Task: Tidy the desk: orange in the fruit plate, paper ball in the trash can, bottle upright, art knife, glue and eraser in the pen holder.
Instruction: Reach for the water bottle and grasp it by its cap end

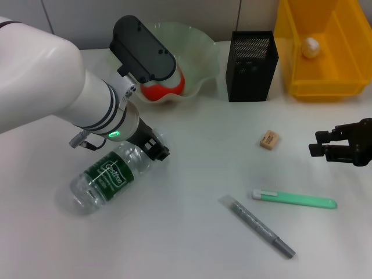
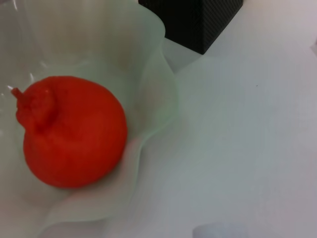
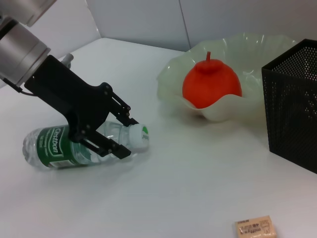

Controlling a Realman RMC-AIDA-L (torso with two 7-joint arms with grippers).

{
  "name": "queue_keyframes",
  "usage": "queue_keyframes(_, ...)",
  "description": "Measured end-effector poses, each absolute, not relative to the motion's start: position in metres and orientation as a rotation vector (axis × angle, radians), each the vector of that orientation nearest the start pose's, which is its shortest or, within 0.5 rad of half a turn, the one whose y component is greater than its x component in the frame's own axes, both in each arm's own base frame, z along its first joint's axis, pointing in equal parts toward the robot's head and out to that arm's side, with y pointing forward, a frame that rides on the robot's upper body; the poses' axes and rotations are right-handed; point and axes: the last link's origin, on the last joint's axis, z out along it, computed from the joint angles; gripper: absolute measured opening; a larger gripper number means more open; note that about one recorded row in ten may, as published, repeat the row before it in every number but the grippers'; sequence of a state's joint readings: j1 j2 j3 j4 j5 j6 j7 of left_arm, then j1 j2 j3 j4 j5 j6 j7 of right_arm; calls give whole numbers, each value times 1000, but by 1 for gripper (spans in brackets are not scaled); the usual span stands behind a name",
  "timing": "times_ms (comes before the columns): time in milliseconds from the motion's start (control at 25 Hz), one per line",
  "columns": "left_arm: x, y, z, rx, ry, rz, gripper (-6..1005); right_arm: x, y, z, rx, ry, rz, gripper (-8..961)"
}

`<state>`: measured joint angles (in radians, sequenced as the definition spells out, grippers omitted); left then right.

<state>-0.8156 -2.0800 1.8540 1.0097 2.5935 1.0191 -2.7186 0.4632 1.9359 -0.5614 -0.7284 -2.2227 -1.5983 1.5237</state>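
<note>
The left gripper (image 3: 116, 134) is lowered over the neck of the bottle (image 1: 107, 177), its fingers (image 3: 110, 147) set either side of the shoulder just behind the cap (image 3: 138, 137). Whether they already press the plastic cannot be told; they are seen as straddling it with a narrow gap. The neck is probably chosen because it is the stiffest part and gives leverage for tipping the bottle up. The bottle lies on its side on the desk (image 1: 192, 174), cap toward about 1 o'clock and base toward 7 o'clock in the head view, so standing it up is judged the step in hand.

From there outward, at 12 o'clock of the gripper, the orange (image 1: 163, 87) sits inside the plate (image 1: 203, 43), so that part appears done. At 2 o'clock the holder (image 1: 251, 67) stands upright and seems empty. Beyond it the can (image 1: 322, 87) holds a pale ball (image 1: 310, 46).

At 3 o'clock the eraser (image 1: 269, 139) lies flat, well apart from the bottle. Toward 4 o'clock a green knife (image 1: 293, 199) and a grey glue stick (image 1: 257, 226) lie near each other, not yet stowed.

The right gripper (image 1: 325, 145) hovers at the far 3 o'clock edge, parked, its fingers a little apart and holding nothing.
</note>
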Motion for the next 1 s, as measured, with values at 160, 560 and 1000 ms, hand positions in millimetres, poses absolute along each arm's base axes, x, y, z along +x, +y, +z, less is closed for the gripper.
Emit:
queue_keyframes(160, -142, 386, -101, -2579, -491, 518, 527, 331, 316, 73, -2626, 854, 362, 410)
queue_keyframes(560, -142, 385, -102, -2582, -482, 525, 468, 331, 316, 73, -2626, 855, 363, 409)
queue_keyframes(1000, -144, 384, -102, -2582, -485, 532, 451, 331, 316, 73, -2625, 855, 363, 409)
